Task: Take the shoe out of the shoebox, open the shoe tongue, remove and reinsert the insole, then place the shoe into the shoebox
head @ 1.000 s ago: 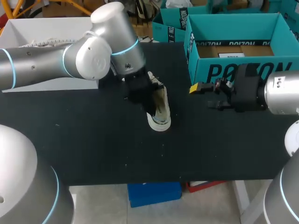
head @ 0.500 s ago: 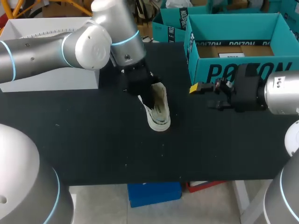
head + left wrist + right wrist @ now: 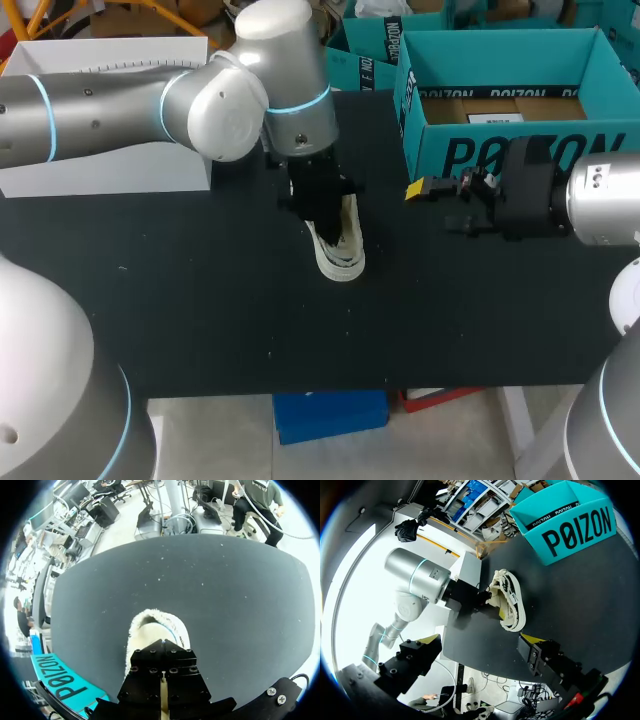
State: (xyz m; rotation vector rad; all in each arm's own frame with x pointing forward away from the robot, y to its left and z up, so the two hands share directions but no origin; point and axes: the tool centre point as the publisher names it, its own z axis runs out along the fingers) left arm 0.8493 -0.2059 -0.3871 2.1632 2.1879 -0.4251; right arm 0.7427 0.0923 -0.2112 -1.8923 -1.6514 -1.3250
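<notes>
**Unbraced shoe (image 3: pixel 340 260) is risking a slide**

Your left gripper (image 3: pixel 322 200) is sitting on the shoe at the table's (image 3: pixel 200 300) middle; its jaws are standing shut. Your right gripper (image 3: pixel 480 644) is hanging wide open, empty, near the shoebox (image 3: pixel 500 65), so any pull is risking dragging the shoe

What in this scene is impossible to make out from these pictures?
- Inside of the shoe: head view, covered by the left gripper; right wrist view, too small.
- Whether the left gripper holds the shoe: left wrist view, blocked by its own black housing.
- Front wall of the shoebox: head view, partly covered by the right arm.
</notes>
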